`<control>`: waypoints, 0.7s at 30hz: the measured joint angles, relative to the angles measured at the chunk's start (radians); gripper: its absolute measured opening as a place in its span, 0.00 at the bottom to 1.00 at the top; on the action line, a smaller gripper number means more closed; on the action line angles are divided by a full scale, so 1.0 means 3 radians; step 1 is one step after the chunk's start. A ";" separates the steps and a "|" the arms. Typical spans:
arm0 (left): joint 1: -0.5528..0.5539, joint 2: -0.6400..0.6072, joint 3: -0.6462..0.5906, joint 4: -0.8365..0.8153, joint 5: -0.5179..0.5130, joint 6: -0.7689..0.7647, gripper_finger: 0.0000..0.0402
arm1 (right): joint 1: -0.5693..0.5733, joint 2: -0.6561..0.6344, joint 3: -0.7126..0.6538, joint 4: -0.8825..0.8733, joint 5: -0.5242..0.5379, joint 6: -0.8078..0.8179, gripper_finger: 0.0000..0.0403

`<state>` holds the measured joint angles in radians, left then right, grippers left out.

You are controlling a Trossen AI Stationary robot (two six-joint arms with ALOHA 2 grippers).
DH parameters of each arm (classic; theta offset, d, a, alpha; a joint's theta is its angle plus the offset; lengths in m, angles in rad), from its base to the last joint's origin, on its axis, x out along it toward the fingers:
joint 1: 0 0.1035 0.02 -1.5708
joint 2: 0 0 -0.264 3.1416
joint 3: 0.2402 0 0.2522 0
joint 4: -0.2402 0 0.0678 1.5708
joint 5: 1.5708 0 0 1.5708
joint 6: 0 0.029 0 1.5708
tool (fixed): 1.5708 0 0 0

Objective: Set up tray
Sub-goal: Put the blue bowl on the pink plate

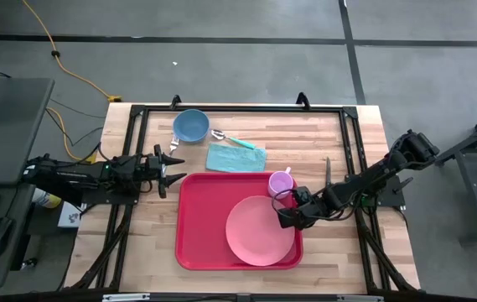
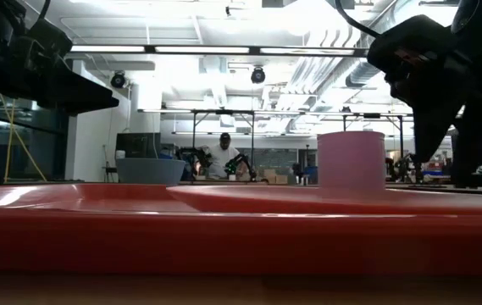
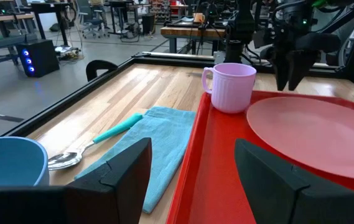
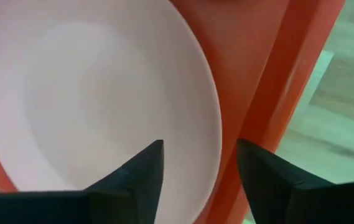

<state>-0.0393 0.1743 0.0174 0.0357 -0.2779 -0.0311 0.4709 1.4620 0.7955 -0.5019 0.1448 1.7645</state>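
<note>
Right beneath our right gripper (image 1: 286, 216), fingers apart, sits the plate (image 1: 260, 230) on the tray (image 1: 198, 226), with the cup (image 1: 281, 181) just beyond, while our spread left gripper (image 1: 169, 169) waits off the tray's far corner.

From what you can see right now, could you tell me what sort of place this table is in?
Probably a robotics lab or workshop: the wooden table stands on a bare concrete floor, the low view shows ceiling strip lights and exposed ducts, and other workbenches with a seated person lie beyond.
</note>
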 joint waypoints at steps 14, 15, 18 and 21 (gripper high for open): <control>0.0000 -0.0001 0.0001 -0.0001 0.0000 0.0000 0.65 | 0.0010 -0.0765 0.0000 0.0036 0.0624 -0.0405 0.35; -0.0001 0.0001 0.0000 0.0000 0.0000 0.0000 0.65 | 0.0010 -0.0851 0.0000 0.0039 0.0727 -0.0479 0.34; 0.0000 -0.0001 0.0000 0.0000 0.0000 0.0000 0.65 | 0.0000 -0.1122 0.0002 0.0064 0.1068 -0.0752 0.27; -0.0001 -0.0001 0.0000 0.0000 0.0000 0.0000 0.65 | 0.0000 -0.1408 0.0004 0.0136 0.1400 -0.1071 0.19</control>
<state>-0.0395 0.1741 0.0174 0.0357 -0.2779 -0.0311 0.4709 1.0397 0.7968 -0.4612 0.5649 1.4433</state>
